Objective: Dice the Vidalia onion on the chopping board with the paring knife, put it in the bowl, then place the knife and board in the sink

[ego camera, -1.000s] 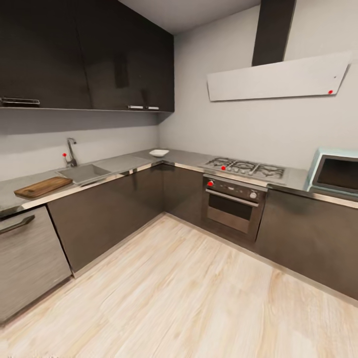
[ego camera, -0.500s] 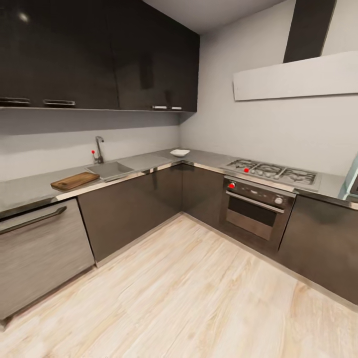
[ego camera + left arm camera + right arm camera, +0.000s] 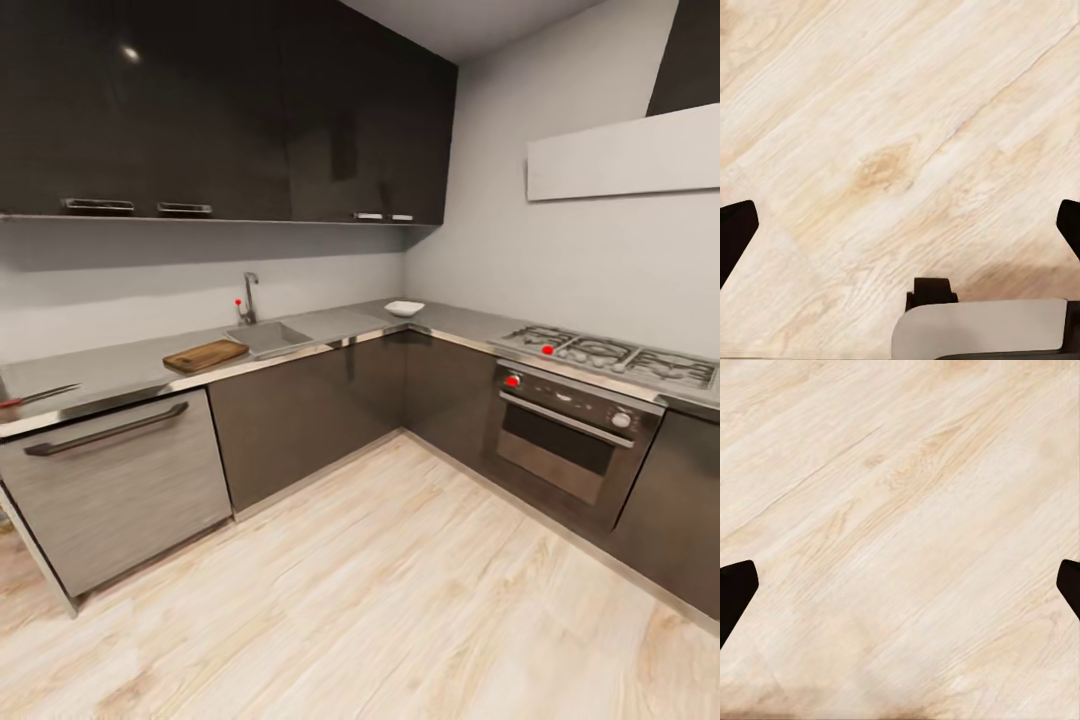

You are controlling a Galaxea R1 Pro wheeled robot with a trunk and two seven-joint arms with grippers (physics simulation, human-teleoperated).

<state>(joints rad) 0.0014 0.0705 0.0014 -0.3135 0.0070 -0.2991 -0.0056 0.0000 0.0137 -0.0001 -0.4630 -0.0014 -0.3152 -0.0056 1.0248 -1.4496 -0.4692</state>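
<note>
Nothing started: chopping board mid-left by sink, bowl centre; left gripper and right gripper spread, empty.

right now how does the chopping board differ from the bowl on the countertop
The chopping board is brown, flat and wooden; the bowl is white with a raised rim. The chopping board lies just left of the sink; the bowl sits further right, near the corner. Both rest on the countertop.

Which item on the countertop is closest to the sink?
The chopping board, brown wood, lies right beside the sink; the white bowl and the paring knife sit farther off.
</note>
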